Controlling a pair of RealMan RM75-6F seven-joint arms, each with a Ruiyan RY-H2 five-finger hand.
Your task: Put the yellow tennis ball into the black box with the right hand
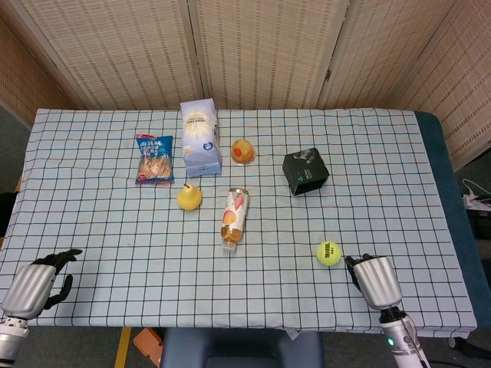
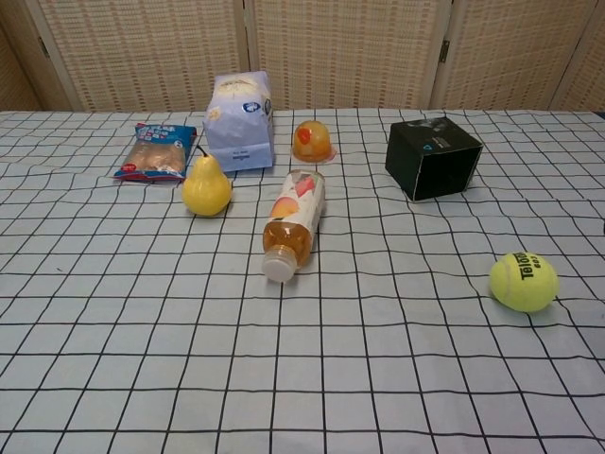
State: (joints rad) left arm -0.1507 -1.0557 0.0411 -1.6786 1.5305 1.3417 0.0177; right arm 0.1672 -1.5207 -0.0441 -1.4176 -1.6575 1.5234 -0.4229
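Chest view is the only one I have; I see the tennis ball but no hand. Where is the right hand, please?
Observer: In the head view the right hand is on the near side of the yellow tennis ball, slightly to its right, close but not holding it.
Operator: Are its fingers open or closed?
Observer: I cannot tell; only the back of the hand shows, with dark fingers beside the ball.
Operator: And the left hand?
Observer: The left hand is at the near left corner of the table, holding nothing, its fingers curled in, far from the black box.
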